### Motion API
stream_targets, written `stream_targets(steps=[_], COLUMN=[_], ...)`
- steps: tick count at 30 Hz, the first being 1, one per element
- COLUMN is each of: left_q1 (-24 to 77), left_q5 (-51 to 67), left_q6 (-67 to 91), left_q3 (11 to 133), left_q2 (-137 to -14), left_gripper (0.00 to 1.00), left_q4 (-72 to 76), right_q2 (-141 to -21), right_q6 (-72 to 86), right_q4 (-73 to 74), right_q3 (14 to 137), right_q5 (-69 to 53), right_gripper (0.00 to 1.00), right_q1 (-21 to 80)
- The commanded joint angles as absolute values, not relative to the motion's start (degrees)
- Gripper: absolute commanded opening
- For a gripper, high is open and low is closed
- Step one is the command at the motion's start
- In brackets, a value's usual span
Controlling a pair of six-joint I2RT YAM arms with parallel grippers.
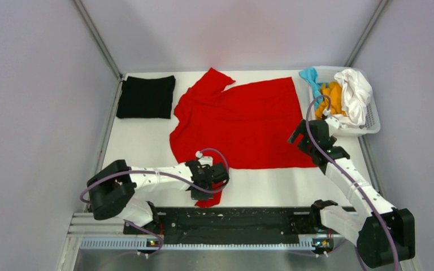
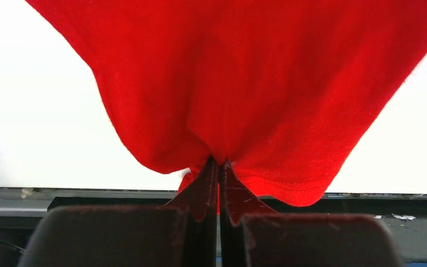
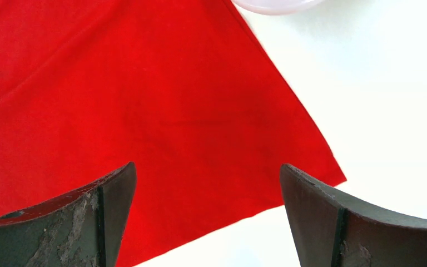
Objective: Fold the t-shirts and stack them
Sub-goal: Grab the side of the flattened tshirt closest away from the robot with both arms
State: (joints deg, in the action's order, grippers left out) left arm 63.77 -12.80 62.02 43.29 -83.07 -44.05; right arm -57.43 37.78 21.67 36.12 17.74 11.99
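Observation:
A bright red t-shirt (image 1: 243,121) lies spread over the middle of the white table, one sleeve at the back. Its near-left sleeve is pinched by my left gripper (image 1: 206,195), which is shut on the cloth; in the left wrist view the red t-shirt (image 2: 244,83) bunches into the closed fingertips (image 2: 211,178). My right gripper (image 1: 298,135) hovers open over the shirt's right hem, and in the right wrist view the red t-shirt's edge lies between the wide fingers (image 3: 111,194). A folded black t-shirt (image 1: 146,96) rests at the back left.
A white slotted basket (image 1: 373,121) at the back right holds white (image 1: 355,96), orange (image 1: 331,93) and teal (image 1: 311,76) t-shirts. Grey walls close in on both sides. The black base rail (image 1: 231,223) runs along the near edge.

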Motion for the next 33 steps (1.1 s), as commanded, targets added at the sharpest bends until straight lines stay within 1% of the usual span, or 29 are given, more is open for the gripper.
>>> stream_targets(steps=[1,5,9,10,14,18,20,22,24,26,29,30,32,33], left_q1=[63.9,64.0,64.0,64.0,64.0,64.0,64.0,64.0,64.0,64.0,64.0,64.0,64.0,64.0], left_q5=[-16.2,-16.0,-14.6,-13.6,-12.8,-13.1,-12.8,-12.6,-12.7,-13.0,-13.3,-13.3,-13.5,-13.8], left_q6=[64.0,63.7,62.1,61.4,59.9,59.2,58.8,58.4,58.2,58.2,58.5,58.6,58.7,58.8], left_q3=[40.9,40.9,39.1,38.5,37.8,37.5,37.0,36.9,37.1,37.4,37.8,37.9,37.9,38.0], left_q2=[-87.6,-85.6,-80.1,-79.0,-76.3,-74.7,-74.1,-74.0,-74.3,-74.8,-75.4,-75.6,-75.6,-75.5], left_gripper=[0.0,0.0,0.0,0.0,0.0,0.0,0.0,0.0,0.0,0.0,0.0,0.0,0.0,0.0], left_q4=[-45.2,-46.6,-45.6,-44.5,-42.4,-41.8,-40.9,-40.6,-40.9,-41.1,-41.7,-41.7,-42.1,-42.3], right_q2=[-56.3,-56.2,-55.1,-54.7,-54.0,-55.8,-57.4,-59.8,-62.8,-64.7,-66.7,-67.2,-68.2,-68.7], right_q6=[39.0,42.0,47.0,48.5,49.0,50.7,50.6,50.6,50.3,50.2,49.8,49.7,49.1,48.8], right_q4=[22.7,25.3,27.8,27.8,24.3,20.7,18.1,16.6,15.4,14.0,11.3,10.5,9.9,10.2], right_q3=[35.4,33.6,28.9,27.7,24.1,22.0,21.0,21.2,21.7,22.1,22.5,22.6,23.1,23.5], right_q5=[20.3,22.6,31.7,31.8,29.5,28.8,28.6,28.5,28.6,28.5,27.7,27.2,26.4,26.3], right_gripper=[0.99,0.99,0.96,0.95,0.89,0.78,0.72,0.7,0.65,0.63,0.54,0.46,0.33,0.24], right_q1=[11.3,10.9,10.3,9.7,8.8,8.9,8.8,8.9,8.8,8.8,8.8,8.8,8.8,8.8])
